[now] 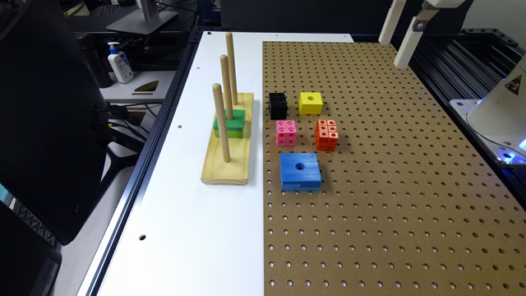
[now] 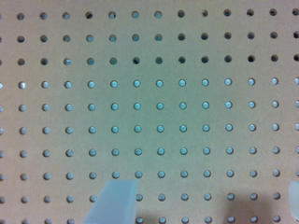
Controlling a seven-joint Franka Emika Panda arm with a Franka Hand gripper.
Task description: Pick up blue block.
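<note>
The gripper (image 1: 396, 41) hangs high above the far part of the pegboard (image 1: 390, 197), well apart from the blue block (image 1: 300, 171), with its fingers spread wide; in the wrist view one pale finger (image 2: 113, 201) stands far from the other at the frame's edge, with bare perforated board between them and nothing held. The step in hand looks like the approach, barely begun. The blue block lies flat on the pegboard, the nearest of the loose pieces to the camera. To do it well, the gripper should travel over and centre above the block's round hole, line its fingers up with two opposite flat sides, preferably avoiding the notched side, then descend straight. The slab is wide, so the full opening will likely be needed. Just beyond the blue block sit a pink cube (image 1: 286, 132) and an orange cube (image 1: 327, 135), close enough to be clipped. Farther beyond are a black cube (image 1: 277, 105) and a yellow block (image 1: 310, 102). Beside the blue block, on the white bench (image 1: 181, 213), a wooden peg stand (image 1: 228, 142) carries a green block (image 1: 230, 123); its tall pegs need clearance.
</note>
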